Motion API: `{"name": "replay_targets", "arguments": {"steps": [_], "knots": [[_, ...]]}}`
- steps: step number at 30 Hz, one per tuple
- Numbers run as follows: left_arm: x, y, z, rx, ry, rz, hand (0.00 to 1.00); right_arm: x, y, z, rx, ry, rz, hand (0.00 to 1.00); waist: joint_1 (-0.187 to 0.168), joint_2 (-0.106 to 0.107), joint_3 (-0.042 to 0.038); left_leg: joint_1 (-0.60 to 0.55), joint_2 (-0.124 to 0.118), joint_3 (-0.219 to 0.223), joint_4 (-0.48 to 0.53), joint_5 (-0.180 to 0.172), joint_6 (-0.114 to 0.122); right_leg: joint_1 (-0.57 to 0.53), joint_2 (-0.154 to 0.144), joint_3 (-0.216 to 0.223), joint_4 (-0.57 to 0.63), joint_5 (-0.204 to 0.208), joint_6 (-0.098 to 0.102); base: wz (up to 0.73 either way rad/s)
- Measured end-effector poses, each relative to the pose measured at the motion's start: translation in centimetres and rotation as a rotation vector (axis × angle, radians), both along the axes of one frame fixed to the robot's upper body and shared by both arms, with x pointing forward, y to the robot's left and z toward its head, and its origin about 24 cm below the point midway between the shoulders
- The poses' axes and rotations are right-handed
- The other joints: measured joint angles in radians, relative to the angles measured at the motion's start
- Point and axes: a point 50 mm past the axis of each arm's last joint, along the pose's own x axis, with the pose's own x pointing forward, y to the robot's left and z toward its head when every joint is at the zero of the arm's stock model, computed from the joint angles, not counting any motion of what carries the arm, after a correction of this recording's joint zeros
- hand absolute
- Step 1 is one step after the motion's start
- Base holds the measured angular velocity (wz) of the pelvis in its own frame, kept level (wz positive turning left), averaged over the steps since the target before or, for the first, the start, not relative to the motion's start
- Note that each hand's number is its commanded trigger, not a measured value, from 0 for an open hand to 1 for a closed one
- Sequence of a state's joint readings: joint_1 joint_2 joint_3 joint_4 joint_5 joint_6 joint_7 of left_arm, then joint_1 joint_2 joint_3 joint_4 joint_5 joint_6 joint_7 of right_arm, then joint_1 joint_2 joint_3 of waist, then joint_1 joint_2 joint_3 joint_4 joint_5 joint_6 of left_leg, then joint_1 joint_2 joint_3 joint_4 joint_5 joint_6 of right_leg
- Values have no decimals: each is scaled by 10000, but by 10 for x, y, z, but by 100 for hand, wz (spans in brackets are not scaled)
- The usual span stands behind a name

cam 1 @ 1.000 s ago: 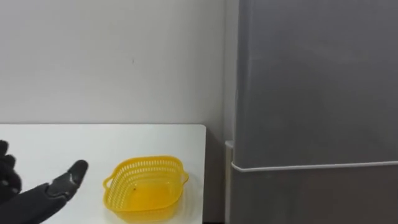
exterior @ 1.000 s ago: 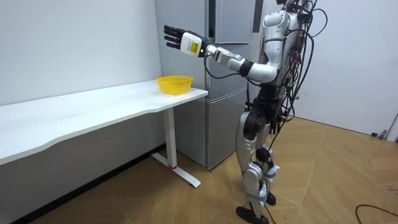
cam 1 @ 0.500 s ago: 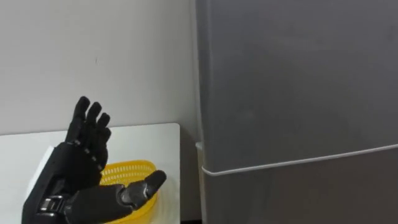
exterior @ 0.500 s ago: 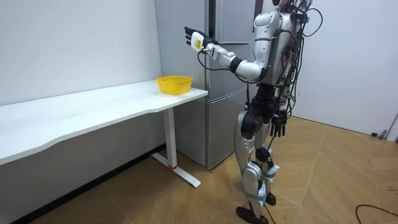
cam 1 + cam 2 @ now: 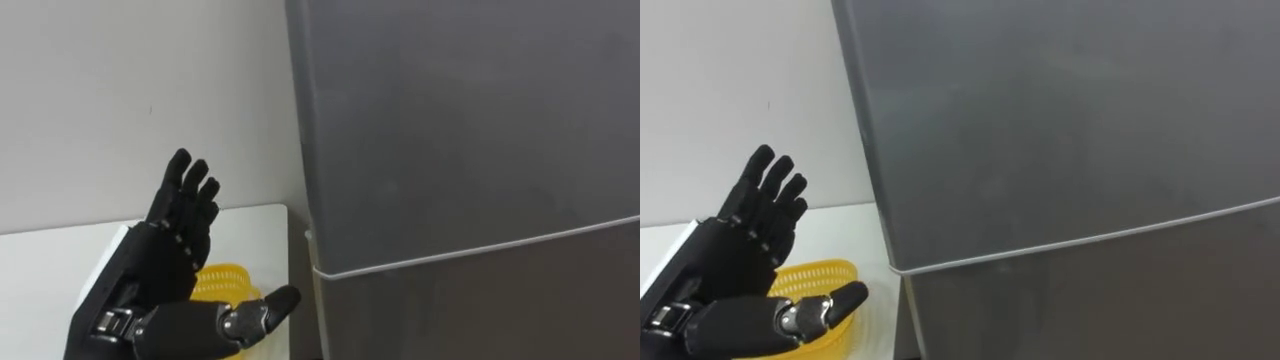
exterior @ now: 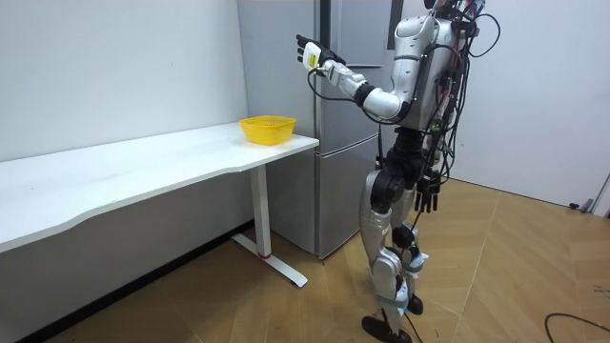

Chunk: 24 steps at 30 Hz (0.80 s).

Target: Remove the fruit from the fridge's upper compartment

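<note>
Grey metal takes up everything to the right of my left hand [image 5: 165, 265]: this is the fridge [image 6: 276, 105]. Its upper door [image 5: 450, 130] is shut, and a pale seam [image 5: 470, 250] divides it from the lower door [image 5: 480, 310]. My left hand is raised in front of me with the fingers straight and fanned upward and the thumb [image 5: 265, 305] pointing sideways toward the fridge. It holds nothing and touches nothing. The upper door's near edge stands just beyond my fingertips on the right, apart from them.

Behind and below my palm sits a yellow basket [image 5: 225, 282] with a mesh wall, partly hidden by the hand and showing between fingers and thumb. It rests near the end of a white table [image 5: 40, 260], which runs off to the left of the hand along a plain pale wall [image 5: 120, 90].

From the room view, I stand upright before the fridge, beside the table's end, with my left arm stretched out at shoulder height toward the upper door. My right hand [image 6: 426, 195] hangs down beside my thigh.
</note>
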State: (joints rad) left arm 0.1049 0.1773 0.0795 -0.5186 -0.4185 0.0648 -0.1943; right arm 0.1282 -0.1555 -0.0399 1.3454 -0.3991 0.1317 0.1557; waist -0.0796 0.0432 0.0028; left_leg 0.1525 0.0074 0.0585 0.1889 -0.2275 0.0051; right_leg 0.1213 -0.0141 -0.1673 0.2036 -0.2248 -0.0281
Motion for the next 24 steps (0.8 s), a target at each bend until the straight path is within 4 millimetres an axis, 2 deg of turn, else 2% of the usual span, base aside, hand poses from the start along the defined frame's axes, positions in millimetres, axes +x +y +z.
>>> {"name": "replay_targets", "arguments": {"steps": [12,17,24], "knots": [[-2,-8,0,312,-167,-1039,0,6,0,0,6,-52,190,0,-73,-56,37,-13,24,263,-12,0,-1,-52,-10,66,-10,2,-3,0],[1,-22,5,449,-474,-2030,0,12,0,0,144,-198,256,0,-89,-143,92,-64,29,314,-27,1,-2,-124,-4,97,0,2,-3,-1],[2,-31,10,598,-790,-2767,0,21,0,0,165,-380,353,0,-80,-121,65,-78,27,457,-30,1,-1,-149,31,249,17,6,-4,-7]]}}
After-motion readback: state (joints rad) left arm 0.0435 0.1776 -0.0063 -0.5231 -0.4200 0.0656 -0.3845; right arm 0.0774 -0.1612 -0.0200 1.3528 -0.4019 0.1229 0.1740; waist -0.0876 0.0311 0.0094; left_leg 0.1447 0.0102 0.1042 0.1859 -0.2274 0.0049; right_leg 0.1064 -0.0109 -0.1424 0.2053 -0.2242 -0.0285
